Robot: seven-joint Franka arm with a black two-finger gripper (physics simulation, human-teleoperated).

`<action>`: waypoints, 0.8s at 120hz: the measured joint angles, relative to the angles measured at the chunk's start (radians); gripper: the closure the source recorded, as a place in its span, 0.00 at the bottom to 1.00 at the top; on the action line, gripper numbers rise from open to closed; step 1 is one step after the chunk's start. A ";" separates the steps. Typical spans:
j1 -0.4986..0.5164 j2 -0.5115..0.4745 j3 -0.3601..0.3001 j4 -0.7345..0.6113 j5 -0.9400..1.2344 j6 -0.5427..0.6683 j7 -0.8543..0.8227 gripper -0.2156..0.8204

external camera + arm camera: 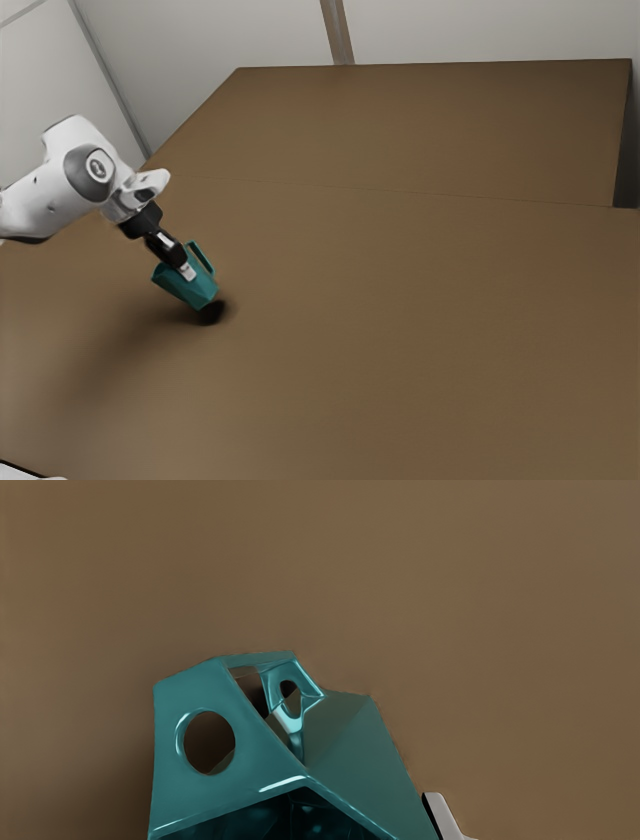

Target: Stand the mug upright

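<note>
In the exterior view my gripper [187,270] reaches down to the teal mug [186,290], one finger lying against its near side. The mug leans at a slant, its handle [202,258] up on the side toward the exterior view's right. My gripper [320,827] holds the mug [360,745] in the wrist view, where one finger [444,815] presses along its outer wall. The mug hides the other finger. Its dark opening faces my hand, and the angular handle with round holes points away.
The brown table [420,330] extends around the mug, with a dark shadow just under the mug's lower end. Pale walls [480,30] stand beyond the table's far edge, and a white object [25,474] lies at the exterior view's lower left corner.
</note>
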State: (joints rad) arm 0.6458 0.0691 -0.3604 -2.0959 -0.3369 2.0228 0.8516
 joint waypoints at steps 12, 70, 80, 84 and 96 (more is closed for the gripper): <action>-0.001 -0.032 -0.048 -0.034 0.127 0.059 -0.089 0.96; 0.003 -0.184 -0.163 -0.206 0.225 0.188 -0.387 0.97; 0.002 -0.196 -0.183 -0.224 0.223 0.192 -0.420 0.97; 0.000 -0.199 -0.191 -0.232 0.220 0.194 -0.432 0.97; -0.001 -0.191 -0.202 -0.243 0.213 0.202 -0.465 0.97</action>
State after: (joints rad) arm 0.6449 -0.1221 -0.5622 -2.3392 -0.1235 2.2252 0.3870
